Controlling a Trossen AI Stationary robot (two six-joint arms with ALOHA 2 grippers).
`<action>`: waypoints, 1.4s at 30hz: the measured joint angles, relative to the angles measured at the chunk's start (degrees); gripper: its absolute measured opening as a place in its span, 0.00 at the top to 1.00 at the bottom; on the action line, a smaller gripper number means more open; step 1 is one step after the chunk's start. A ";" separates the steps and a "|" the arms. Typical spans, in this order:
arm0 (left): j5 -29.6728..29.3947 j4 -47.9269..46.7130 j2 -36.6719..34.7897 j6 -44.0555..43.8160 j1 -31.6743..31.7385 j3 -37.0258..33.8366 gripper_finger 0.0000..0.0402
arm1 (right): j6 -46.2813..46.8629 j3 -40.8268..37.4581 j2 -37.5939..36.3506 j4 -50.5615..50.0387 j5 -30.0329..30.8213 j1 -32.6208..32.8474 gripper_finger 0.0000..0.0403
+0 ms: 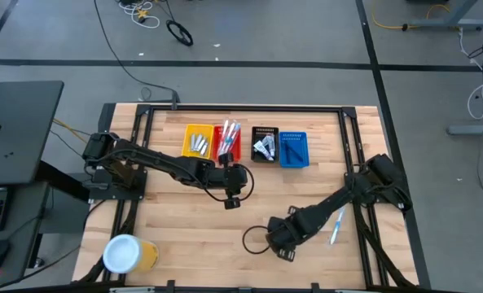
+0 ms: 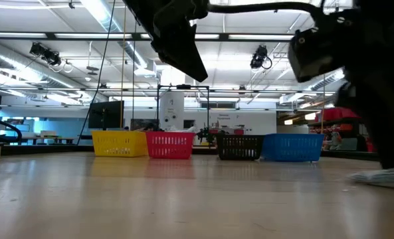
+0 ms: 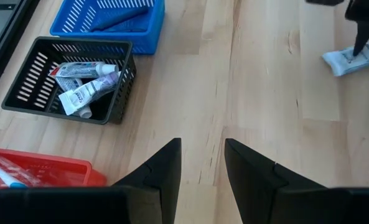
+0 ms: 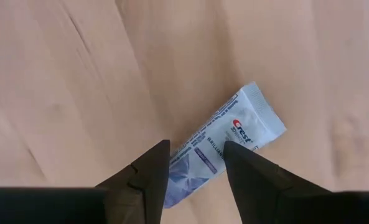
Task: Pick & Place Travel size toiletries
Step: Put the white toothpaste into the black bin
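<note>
**Operator:** Checking alignment first: where does the toothpaste tube (image 4: 224,149) lie relative to the right gripper (image 4: 196,163)?

**Technician:** Directly beneath it. In the right wrist view the tube lies flat on the wooden table (image 1: 184,220), and its lower body passes through the gap between the two fingers, which stand apart on either side. Whether the fingertips already touch the tube cannot be told. The crimped end projects out past the fingertips; the other end is hidden behind the fingers.

**Operator:** Long axis?

**Technician:** Diagonal to the fingers, not square across the gap. A closure from this pose would likely bear on the tube at an angle, so a small wrist rotation may be advisable. That is a judgement, not an observation.

**Operator:** Which arm is nearer?

**Technician:** The right. In the high view the right gripper (image 1: 283,238) sits low on the table's near right area. The left gripper (image 1: 231,198) hangs just in front of the bin row, fingers apart and holding nothing, well away from the tube.

**Operator:** Destination?

**Technician:** Probably the black bin (image 3: 69,78), which already holds similar tubes. It stands between the red bin (image 1: 228,142) and the blue bin (image 1: 293,149); the yellow bin (image 1: 196,140) ends the row. A toothbrush (image 1: 336,225) also lies loose on the table near the right arm.
</note>
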 joint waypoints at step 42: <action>0.00 0.19 0.00 -0.11 0.00 0.00 0.67 | 22.02 -1.05 0.49 0.33 0.55 4.78 0.55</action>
